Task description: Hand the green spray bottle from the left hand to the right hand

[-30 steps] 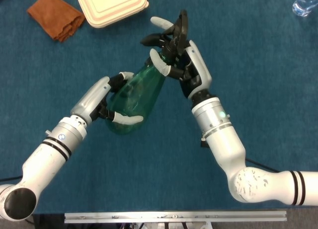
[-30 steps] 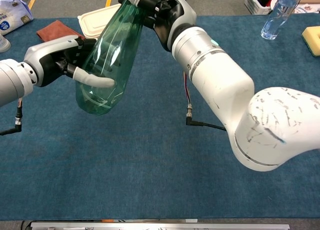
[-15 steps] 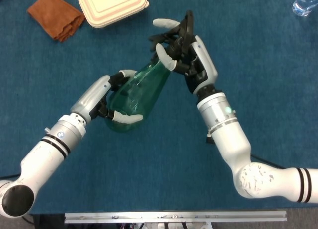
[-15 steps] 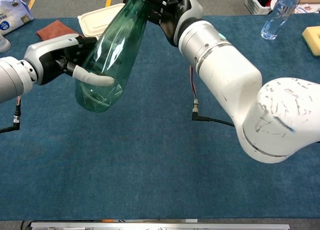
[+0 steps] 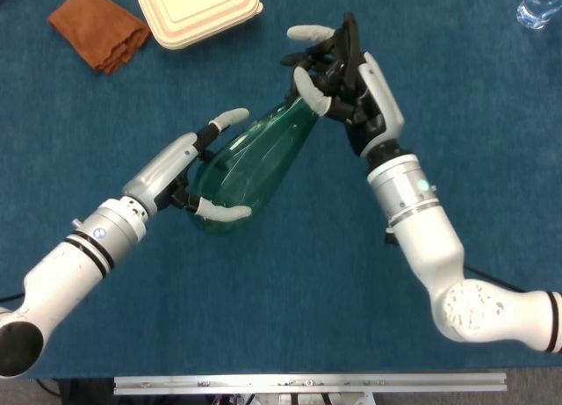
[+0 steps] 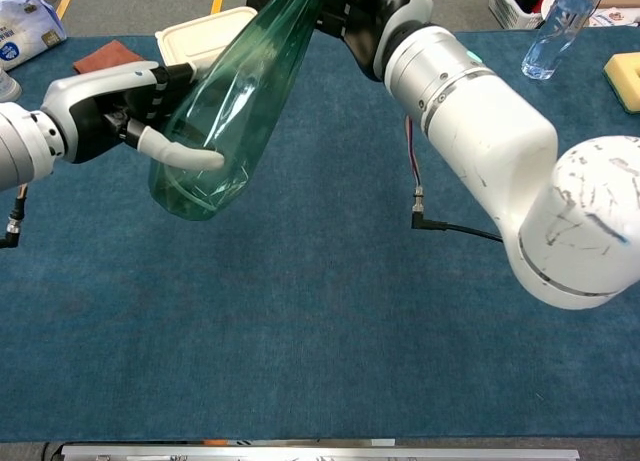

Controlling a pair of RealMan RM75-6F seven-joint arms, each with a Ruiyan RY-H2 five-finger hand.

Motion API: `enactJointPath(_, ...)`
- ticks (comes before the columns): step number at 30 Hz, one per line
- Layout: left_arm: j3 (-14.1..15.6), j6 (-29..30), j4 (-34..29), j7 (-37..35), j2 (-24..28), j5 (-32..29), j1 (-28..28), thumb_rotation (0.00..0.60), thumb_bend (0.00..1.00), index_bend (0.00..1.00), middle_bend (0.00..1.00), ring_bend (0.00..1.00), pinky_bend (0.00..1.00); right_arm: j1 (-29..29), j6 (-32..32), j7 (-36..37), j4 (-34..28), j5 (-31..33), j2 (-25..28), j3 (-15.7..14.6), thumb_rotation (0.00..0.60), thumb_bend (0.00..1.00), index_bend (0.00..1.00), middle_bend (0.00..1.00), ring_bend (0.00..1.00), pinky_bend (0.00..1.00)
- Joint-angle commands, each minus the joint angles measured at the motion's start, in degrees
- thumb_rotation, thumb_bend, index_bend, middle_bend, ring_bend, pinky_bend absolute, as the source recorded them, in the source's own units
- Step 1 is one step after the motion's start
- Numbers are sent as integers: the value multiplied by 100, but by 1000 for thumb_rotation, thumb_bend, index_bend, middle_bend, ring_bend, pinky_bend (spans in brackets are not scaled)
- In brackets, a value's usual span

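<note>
Handover mid-air
Translucent green plastic spray bottle [image 5: 250,168] slants: left robot hand [image 5: 180,172] cups base, right robot hand [image 5: 338,75] clamps neck.

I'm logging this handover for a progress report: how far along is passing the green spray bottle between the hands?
Done: the right hand has closed around the top of the green spray bottle, which is held tilted above the table. In hand: the left hand is at the bottle's wide base, one finger across its near side and another lifted off. Left: the left hand lets go fully and draws away.
</note>
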Motion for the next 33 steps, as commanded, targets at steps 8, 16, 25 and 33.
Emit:
enactJointPath(8, -59, -198, 118, -280, 217, 438, 32, 600, 152, 0, 0, 0, 258, -105, -180, 153, -16, 36, 354, 56, 600, 731, 505, 378, 329, 494)
enactJointPath(16, -2, -258, 167, -306, 298, 605, -6, 600, 152, 0, 0, 0, 226, -178, -306, 289, -73, 2, 648, 95, 600, 731, 505, 378, 329, 494)
enactJointPath(25, 103, -18, 208, -109, 405, 786, 48, 600, 152, 0, 0, 0, 226, -335, -430, 141, -214, -313, 1096, -221, 600, 731, 505, 378, 329, 494)
enactJointPath(33, 288, 303, 216, 328, 464, 1086, 120, 600, 152, 0, 0, 0, 226, -526, -479, 176, -401, -616, 1475, -448, 600, 730, 505, 378, 330, 494)
